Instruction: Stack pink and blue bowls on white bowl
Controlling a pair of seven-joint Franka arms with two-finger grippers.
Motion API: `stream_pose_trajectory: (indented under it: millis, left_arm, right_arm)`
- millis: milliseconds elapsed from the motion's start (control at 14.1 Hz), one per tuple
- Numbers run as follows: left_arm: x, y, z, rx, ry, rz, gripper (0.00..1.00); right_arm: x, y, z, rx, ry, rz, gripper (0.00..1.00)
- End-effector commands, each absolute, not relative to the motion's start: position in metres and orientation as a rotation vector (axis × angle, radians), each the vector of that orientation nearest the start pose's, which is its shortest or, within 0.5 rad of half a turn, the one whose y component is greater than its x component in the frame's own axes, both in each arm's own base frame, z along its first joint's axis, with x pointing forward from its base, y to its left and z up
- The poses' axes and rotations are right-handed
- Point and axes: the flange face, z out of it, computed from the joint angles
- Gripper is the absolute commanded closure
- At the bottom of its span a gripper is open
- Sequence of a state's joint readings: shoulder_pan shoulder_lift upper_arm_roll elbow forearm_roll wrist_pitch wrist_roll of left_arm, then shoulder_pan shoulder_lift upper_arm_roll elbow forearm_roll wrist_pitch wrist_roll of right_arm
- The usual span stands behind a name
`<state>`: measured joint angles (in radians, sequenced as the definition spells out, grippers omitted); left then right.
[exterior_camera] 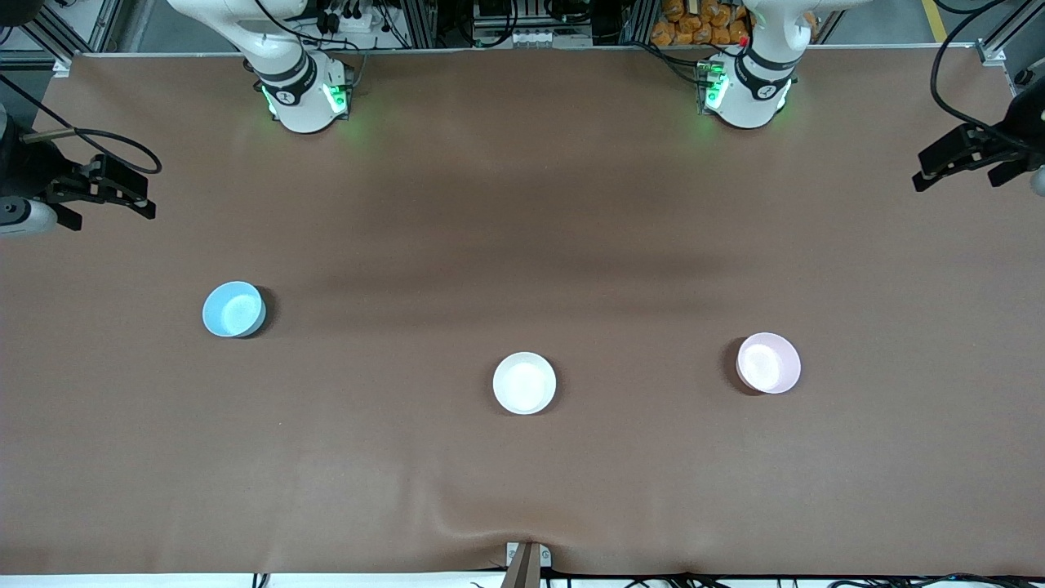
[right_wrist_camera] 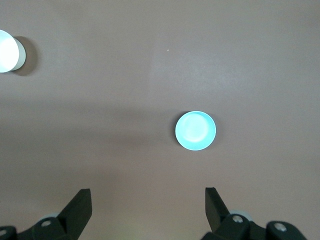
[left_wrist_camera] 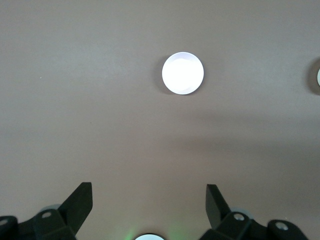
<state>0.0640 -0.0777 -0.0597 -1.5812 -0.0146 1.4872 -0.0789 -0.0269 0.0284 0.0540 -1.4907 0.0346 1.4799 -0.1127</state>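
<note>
Resting upright on the brown counter (exterior_camera: 522,204), the three bowls stood well apart from one another. The white bowl (exterior_camera: 524,383) sat near the middle of the counter's length, closest of the three to the edge by the front camera. The pink bowl (exterior_camera: 768,363) stood toward the left arm's end, slightly farther from that edge. The blue bowl (exterior_camera: 233,309) stood toward the right arm's end, farthest of the three from it.

The left tool (exterior_camera: 959,167) hung in the air over the counter's edge at the left arm's end, its fingers (left_wrist_camera: 80,202) spread wide and holding nothing. The right tool (exterior_camera: 102,194) hung over the counter's edge at the right arm's end, its fingers (right_wrist_camera: 80,206) likewise spread and empty.

No brand, label or writing could be read on the bowls or the counter.
</note>
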Motion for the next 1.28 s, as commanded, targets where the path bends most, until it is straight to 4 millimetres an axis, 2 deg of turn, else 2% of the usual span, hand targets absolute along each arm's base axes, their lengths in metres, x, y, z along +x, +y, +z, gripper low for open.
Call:
stream_pose_trajectory:
  millis: [0,142,497,709,851,993,1206]
  left_arm:
    - [0.516,0.017,0.659,-3.138,-0.156,0.041,0.00]
    - [0.515,0.024,0.659,-3.136,-0.175,0.058,0.00]
    - [0.515,0.022,0.660,-3.135,-0.173,0.056,0.00]
    - [0.515,0.013,0.663,-3.138,-0.149,0.046,0.00]
    - [0.515,-0.002,0.663,-3.139,-0.105,0.047,0.00]
    - [0.515,-0.005,0.663,-3.139,-0.096,0.047,0.00]
    - [0.519,0.002,0.643,-3.136,-0.113,0.111,0.00]
  right_arm:
    - [0.550,0.013,0.638,-3.085,-0.221,0.070,0.00]
    - [0.550,0.014,0.638,-3.083,-0.223,0.069,0.00]
    - [0.549,0.013,0.637,-3.083,-0.221,0.081,0.00]
    - [0.549,0.013,0.637,-3.083,-0.221,0.081,0.00]
    - [0.549,0.013,0.637,-3.083,-0.221,0.081,0.00]
    - [0.549,0.013,0.637,-3.083,-0.221,0.081,0.00]
    - [0.549,0.013,0.637,-3.083,-0.219,0.081,0.00]
